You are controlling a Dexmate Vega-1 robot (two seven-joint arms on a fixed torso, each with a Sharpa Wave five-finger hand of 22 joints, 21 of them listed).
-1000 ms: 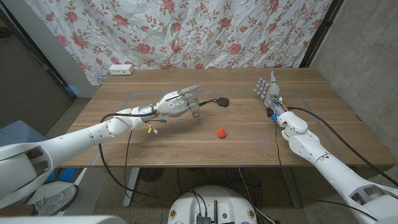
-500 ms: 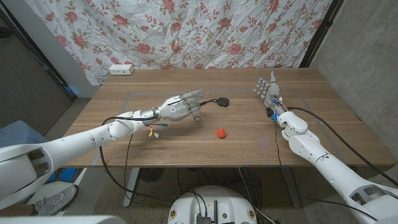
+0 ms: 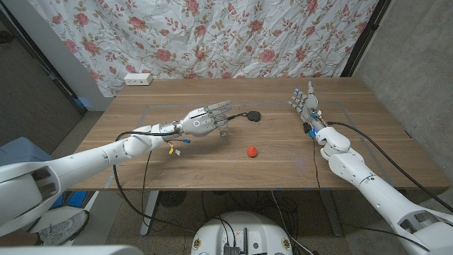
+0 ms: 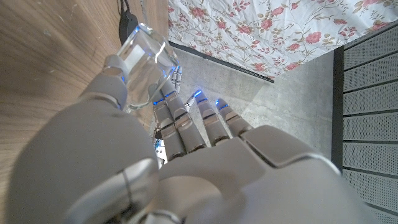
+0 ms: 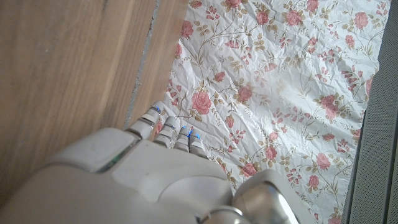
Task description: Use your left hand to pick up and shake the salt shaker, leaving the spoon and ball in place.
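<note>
My left hand [image 3: 204, 120] reaches over the table's middle and grips the small clear salt shaker [image 3: 222, 128] between thumb and fingers. In the left wrist view the glass shaker [image 4: 144, 57] sits at the fingertips [image 4: 186, 112], pinched from both sides. The black spoon [image 3: 248, 116] lies on the wood just right of the shaker, and its dark bowl [image 4: 129, 26] shows beyond the shaker. The red ball [image 3: 250, 151] rests nearer the front edge, apart from both hands. My right hand [image 3: 306, 102] is held above the table at the right with fingers straight and nothing in it.
A white power strip [image 3: 138, 79] lies at the back left corner of the wooden table [image 3: 177, 170]. A flowered curtain [image 3: 233, 35] hangs behind. Loose cables trail from my left wrist [image 3: 173, 142] over the table.
My left hand dipped slightly with the shaker, then came back up a little, staying at the same spot. Spoon, ball and right hand have not moved.
</note>
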